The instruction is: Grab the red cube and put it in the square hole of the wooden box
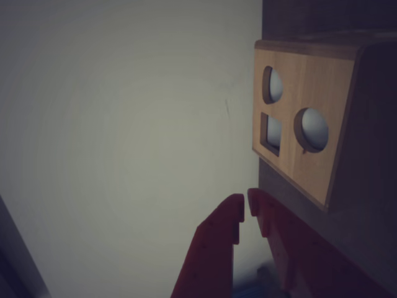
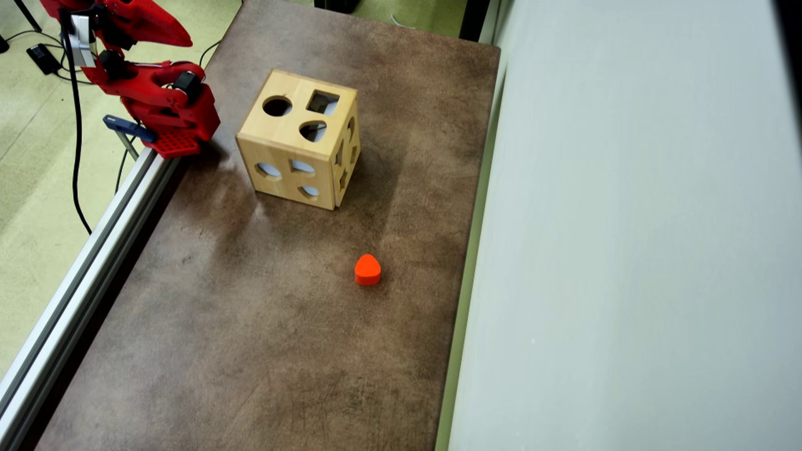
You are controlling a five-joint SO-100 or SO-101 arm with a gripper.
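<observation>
Standing on the brown table (image 2: 263,326), the wooden box (image 2: 285,141) serves as the landmark of the scene. In the overhead view its top face carries three cutouts: a round one, a rounded teardrop one, and the square hole (image 2: 322,102), which sits at the top-right corner of that face. More cutouts show on the two side faces turned toward the camera.

The red arm (image 2: 156,94) is folded up at the table's edge, just beside the box on its left in the overhead view, clamped above a metal rail (image 2: 88,257) that runs along that edge. Cables trail over the floor behind it.

In the wrist view the red fingers (image 1: 217,236) rise from the bottom edge, below the box and slightly left of it. Their tips nearly meet, with only a thin gap between them, and nothing is held there. The same box face (image 1: 298,133) appears tilted on the right side of that view, with the square hole (image 1: 271,131) at its lower left beside the two rounded cutouts.

No red cube can be seen in either view. The only loose piece is an orange-red rounded heart-like block (image 2: 367,269), lying on the table well apart from the box, below it and a little to the right in the overhead view. A pale wall (image 2: 626,219) borders the table on the side of the box away from the arm.
</observation>
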